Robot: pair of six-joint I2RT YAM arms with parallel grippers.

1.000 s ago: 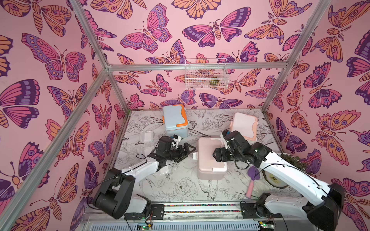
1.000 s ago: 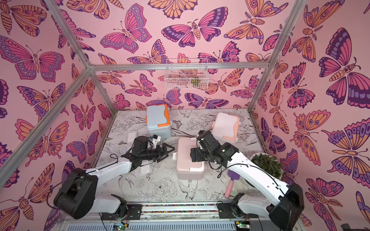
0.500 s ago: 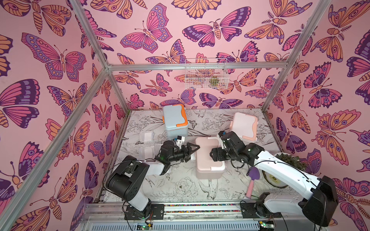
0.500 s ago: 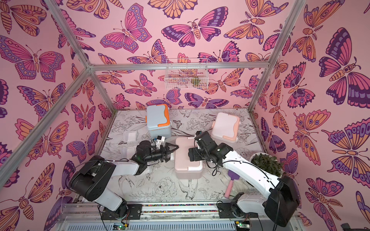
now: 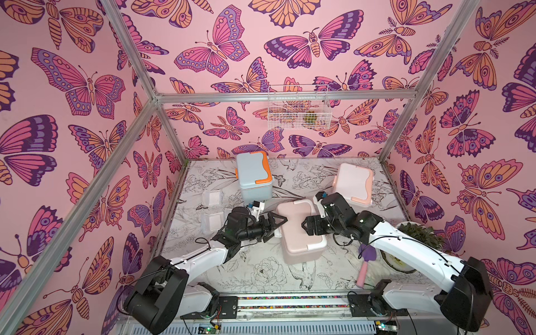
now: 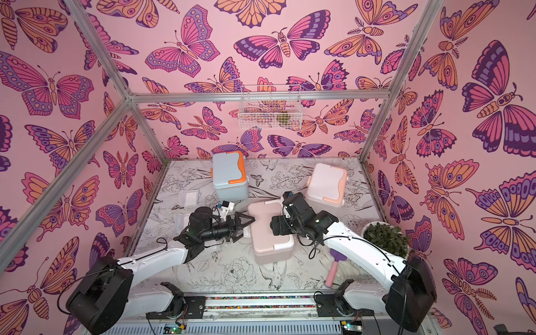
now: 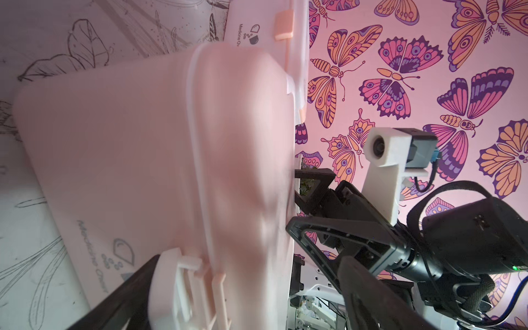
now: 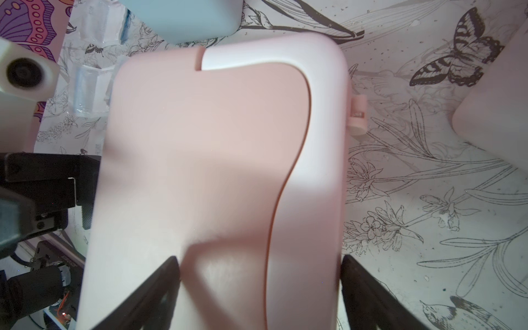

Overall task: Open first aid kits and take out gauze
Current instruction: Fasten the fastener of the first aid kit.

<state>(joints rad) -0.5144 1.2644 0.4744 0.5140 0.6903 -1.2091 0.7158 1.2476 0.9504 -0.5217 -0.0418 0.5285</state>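
Three first aid kits stand shut on the table in both top views. The light blue one (image 5: pixel 253 174) is at the back left and the pale pink one (image 5: pixel 354 182) at the back right. The dusty pink one (image 5: pixel 298 232) (image 6: pixel 268 235) is in the middle. My left gripper (image 5: pixel 277 227) (image 7: pixel 251 285) is open at the pink kit's left side, its fingers (image 7: pixel 123 297) straddling the side with the white latch (image 7: pixel 177 285). From the right, my open right gripper (image 5: pixel 307 227) (image 8: pixel 258 265) reaches over that lid, spanning its white handle (image 8: pixel 308 171). Two gauze packets (image 5: pixel 213 197) (image 5: pixel 213 222) lie on the table at the left.
A purple brush with a pink handle (image 5: pixel 366 266) lies under my right arm. Beside it, against the right wall, stands a potted plant (image 5: pixel 419 235). A white wire basket (image 5: pixel 298 113) hangs on the back wall. Butterfly-papered walls close in three sides.
My right gripper has come down a little over the pink kit's lid. The left gripper has edged right against the kit's left side, and its arm has shifted. The pink kit has turned and shifted a little to the left; the other two have not moved.
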